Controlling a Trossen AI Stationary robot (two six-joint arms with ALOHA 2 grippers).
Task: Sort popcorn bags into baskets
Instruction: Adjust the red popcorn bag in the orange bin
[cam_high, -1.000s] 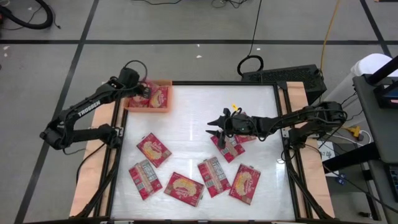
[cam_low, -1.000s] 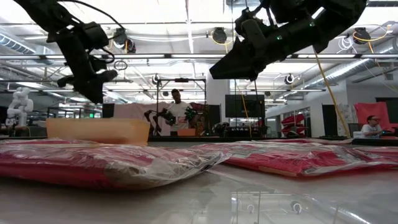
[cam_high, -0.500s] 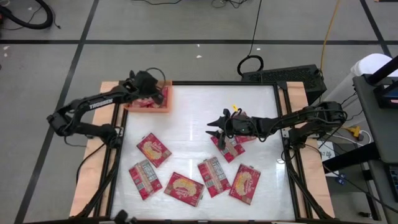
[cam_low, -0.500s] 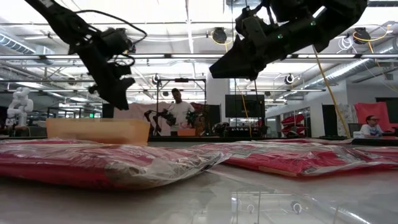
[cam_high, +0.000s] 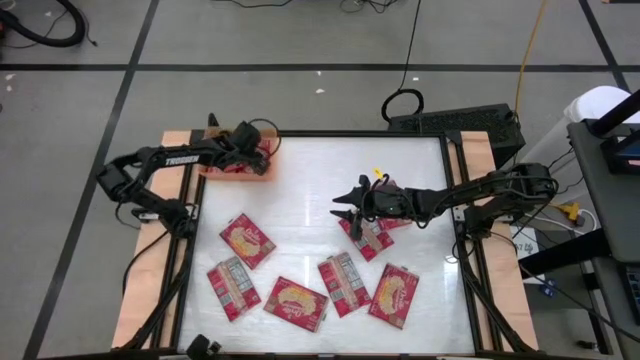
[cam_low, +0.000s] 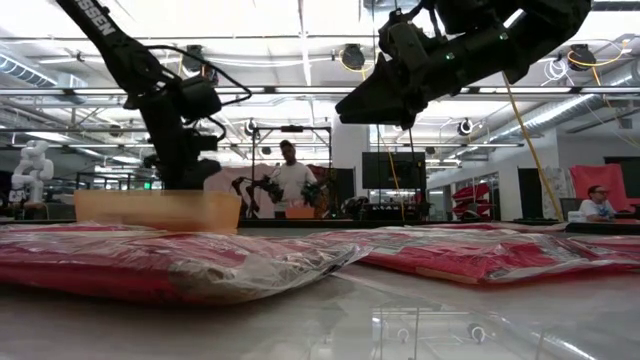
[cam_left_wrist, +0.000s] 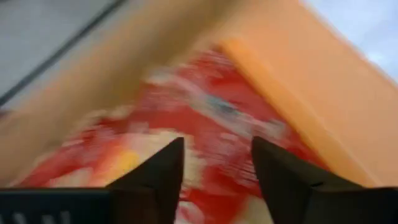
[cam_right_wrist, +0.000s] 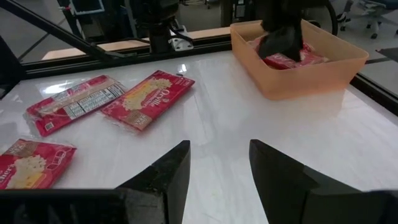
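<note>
The orange basket (cam_high: 258, 173) stands at the table's far left corner with red popcorn bags (cam_left_wrist: 205, 112) lying flat in it. My left gripper (cam_left_wrist: 217, 146) is open and reaches down into the basket (cam_right_wrist: 311, 74), with its fingers just over the top bag. Several more red bags lie flat on the white table, in a loose row near the front (cam_high: 296, 303) and right of centre (cam_high: 367, 238). My right gripper (cam_high: 340, 208) hangs open above the table's middle with nothing between its fingers (cam_right_wrist: 217, 149).
Light wooden boards (cam_high: 140, 300) flank the table on both sides. The white top between the basket and the loose bags is bare (cam_high: 320, 170). A person (cam_low: 287, 180) stands in the room far behind the table.
My left gripper has swung from the basket's left end toward the table's right, over the basket. It has also sunk down into the basket and rolled a little at the wrist. My right gripper has kept still.
</note>
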